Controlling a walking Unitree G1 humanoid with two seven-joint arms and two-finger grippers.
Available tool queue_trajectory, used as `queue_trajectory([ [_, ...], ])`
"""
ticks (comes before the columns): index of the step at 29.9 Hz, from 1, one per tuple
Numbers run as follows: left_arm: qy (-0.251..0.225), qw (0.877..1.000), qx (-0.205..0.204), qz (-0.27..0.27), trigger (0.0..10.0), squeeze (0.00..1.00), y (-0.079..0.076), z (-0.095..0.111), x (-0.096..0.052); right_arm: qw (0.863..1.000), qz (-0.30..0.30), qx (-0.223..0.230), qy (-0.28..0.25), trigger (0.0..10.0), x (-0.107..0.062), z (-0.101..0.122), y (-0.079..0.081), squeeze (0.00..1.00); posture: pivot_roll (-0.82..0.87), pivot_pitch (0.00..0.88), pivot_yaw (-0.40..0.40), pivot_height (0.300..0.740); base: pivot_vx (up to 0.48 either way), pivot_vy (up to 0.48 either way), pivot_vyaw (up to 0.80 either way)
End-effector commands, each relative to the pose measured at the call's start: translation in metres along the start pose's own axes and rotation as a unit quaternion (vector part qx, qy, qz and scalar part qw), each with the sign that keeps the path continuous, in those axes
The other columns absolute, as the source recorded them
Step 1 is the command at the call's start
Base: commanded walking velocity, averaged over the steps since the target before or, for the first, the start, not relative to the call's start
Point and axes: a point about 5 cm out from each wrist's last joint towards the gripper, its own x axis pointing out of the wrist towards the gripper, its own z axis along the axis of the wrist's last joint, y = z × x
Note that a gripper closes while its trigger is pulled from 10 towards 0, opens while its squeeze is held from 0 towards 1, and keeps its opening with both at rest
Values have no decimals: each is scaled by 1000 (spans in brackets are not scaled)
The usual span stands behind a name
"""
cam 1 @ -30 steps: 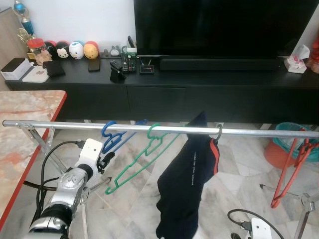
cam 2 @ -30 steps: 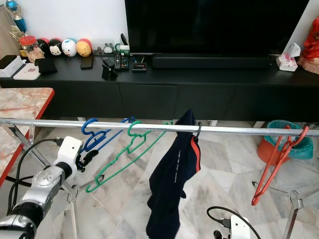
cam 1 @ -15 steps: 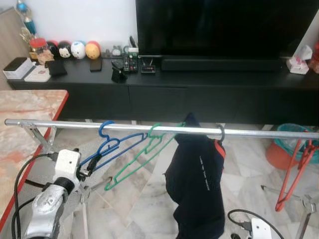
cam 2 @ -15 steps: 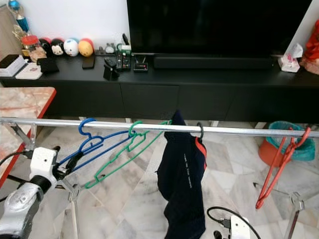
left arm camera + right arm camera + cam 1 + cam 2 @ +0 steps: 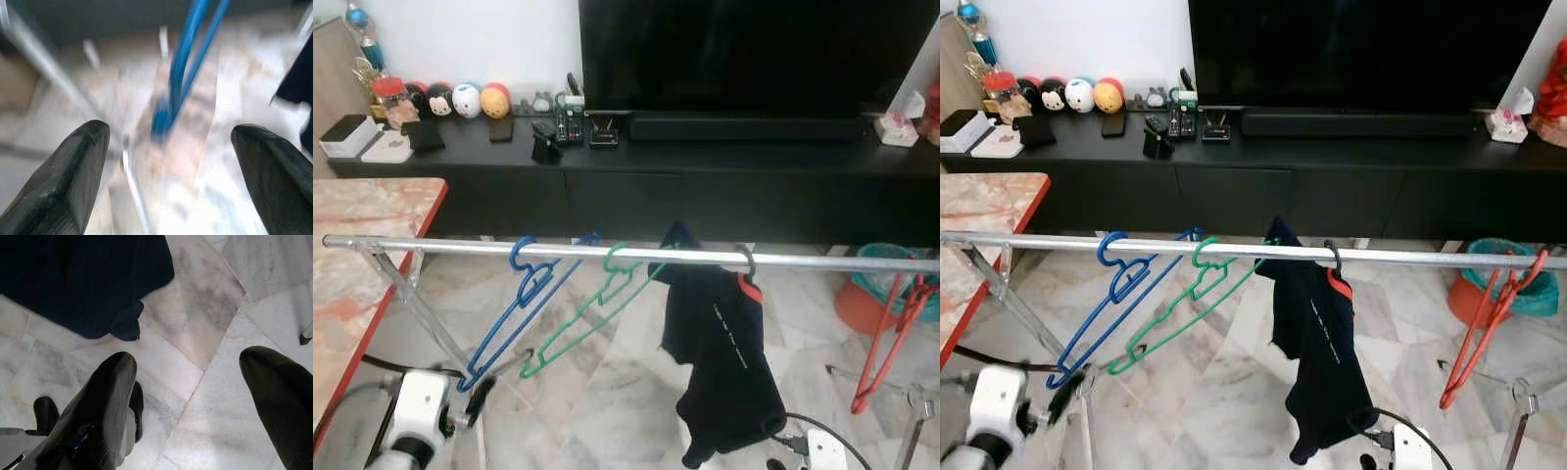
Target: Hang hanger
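The blue hanger [image 5: 514, 308] now hangs by its hook on the metal rail [image 5: 460, 245], and nothing holds it; half a second ago the left gripper [image 5: 168, 166] was at its lower end. That gripper is still by the hanger's lower end, its fingers wide apart. The dark garment [image 5: 720, 362] has swung to the right. The right gripper [image 5: 188, 406] is spread open above the marble floor [image 5: 215, 298]. A green hanger [image 5: 592, 318] hangs just beside the blue one.
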Motion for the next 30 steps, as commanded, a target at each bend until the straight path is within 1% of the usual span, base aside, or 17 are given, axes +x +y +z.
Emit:
queue_trajectory([
  [1,38,999,5,2,10000,0,-1,-14,-2,1000,-2,-5,5,10000,-1,-2,-2,0,40,0,-18,740,0,0,0],
  [3,91,996,0,1,10000,0,-5,-32,-2,1000,-3,-4,5,10000,-1,-2,-3,0,40,0,-18,740,0,0,0],
  [7,106,994,-11,-3,10000,0,-9,-38,0,1000,-3,-4,5,10000,-1,-2,-2,0,35,0,-19,740,0,0,0],
  [8,137,990,-10,-7,10000,0,-15,-47,5,1000,-3,-5,5,10000,-1,-2,-2,0,29,0,-20,740,0,0,0],
  [9,146,989,-11,-9,10000,0,-17,-49,7,1000,-3,-5,5,10000,-1,-3,-2,0,29,0,-20,740,0,0,0],
  [10,171,985,-10,-9,10000,0,-21,-55,11,1000,-3,-5,6,10000,-1,-3,-1,0,24,0,-20,740,0,0,0],
  [11,171,985,-10,-9,10000,0,-21,-55,11,1000,-3,-5,6,10000,-1,-3,-1,0,24,0,-20,740,0,0,0],
  [13,201,979,-26,-1,10000,0,-26,-60,17,1000,-3,-3,5,10000,-1,-3,-1,0,18,0,-20,740,0,0,0],
  [16,221,974,-48,3,10000,0,-31,-63,22,1000,-3,-3,5,10000,0,-2,0,0,16,0,-19,740,0,0,0],
  [17,231,972,-52,3,10000,0,-33,-64,23,1000,-3,-3,4,10000,0,-2,0,0,12,0,-19,740,0,0,0],
  [18,253,966,-53,1,10000,0,-38,-67,24,1000,-2,-2,4,10000,0,-2,0,0,4,0,-18,740,0,0,0],
  [20,271,961,-57,3,10000,0,-42,-69,25,1000,-3,-2,3,10000,0,-2,0,0,4,0,-18,740,0,0,0],
  [23,273,960,-56,-4,10000,0,-46,-67,29,1000,-4,-1,2,10000,0,-2,1,0,-5,0,-15,740,0,0,0],
  [24,269,961,-56,-7,10000,0,-48,-64,33,1000,-4,1,1,10000,0,-2,1,0,-15,0,-13,740,0,0,0],
  [25,254,966,-57,-10,10000,0,-51,-55,42,1000,-5,2,-1,10000,0,-2,0,0,-17,0,-15,740,0,0,0],
  [28,245,968,-55,-12,10000,0,-52,-50,48,1000,-6,7,-5,10000,0,-1,0,0,-17,0,-11,740,0,0,0],
  [30,247,967,-54,-12,10000,0,-52,-51,47,1000,-6,6,-6,10000,0,0,0,0,-22,0,-7,740,0,0,0],
])
